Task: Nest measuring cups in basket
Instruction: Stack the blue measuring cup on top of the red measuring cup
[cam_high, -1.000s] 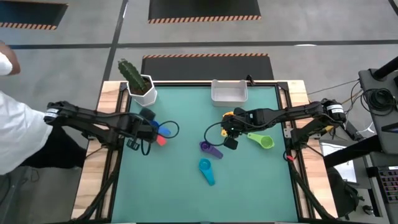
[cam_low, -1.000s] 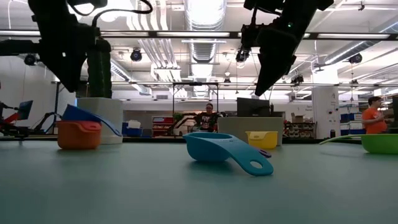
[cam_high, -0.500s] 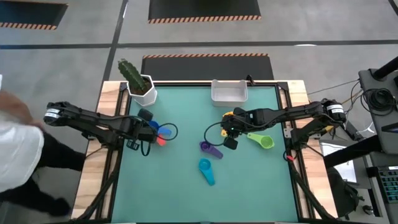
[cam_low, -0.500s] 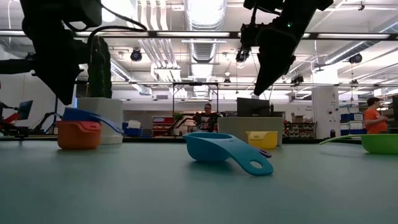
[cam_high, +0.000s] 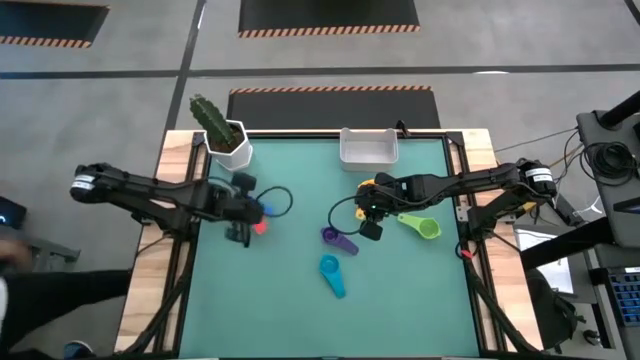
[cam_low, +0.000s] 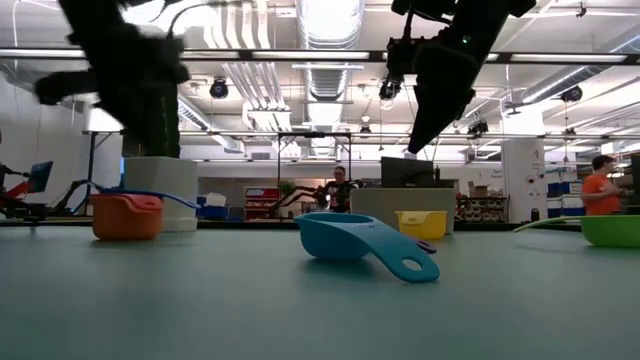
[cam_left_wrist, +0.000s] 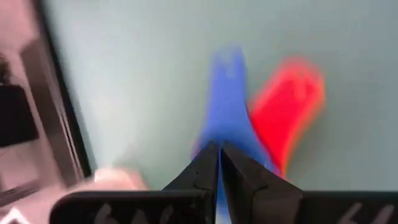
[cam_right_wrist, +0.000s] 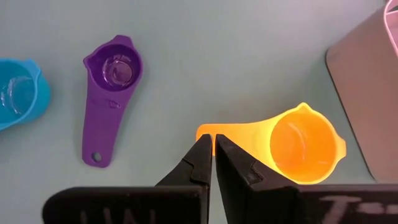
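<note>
My left gripper (cam_left_wrist: 219, 155) is shut and hovers over the blue cup's handle (cam_left_wrist: 227, 106), beside the red cup's handle (cam_left_wrist: 287, 102). In the low view the blue cup (cam_low: 150, 193) rests on top of the red cup (cam_low: 127, 216). My right gripper (cam_right_wrist: 213, 144) is shut, above the handle end of the yellow cup (cam_right_wrist: 306, 146) and well off the table (cam_low: 415, 147). The purple (cam_high: 338, 239), teal (cam_high: 331, 273) and green (cam_high: 425, 226) cups lie on the mat. The white basket (cam_high: 368, 149) stands at the far edge.
A white pot with a cactus (cam_high: 228, 143) stands at the far left corner, just beyond my left gripper (cam_high: 250, 212). Black cables loop near both grippers. Wooden table rims frame the green mat (cam_high: 280, 310), which is bare along its near side. People stand far off in the room.
My left gripper has moved toward the table's right, over the blue and red cups; it is blurred with motion. The person at the picture's left edge has mostly left the high view.
</note>
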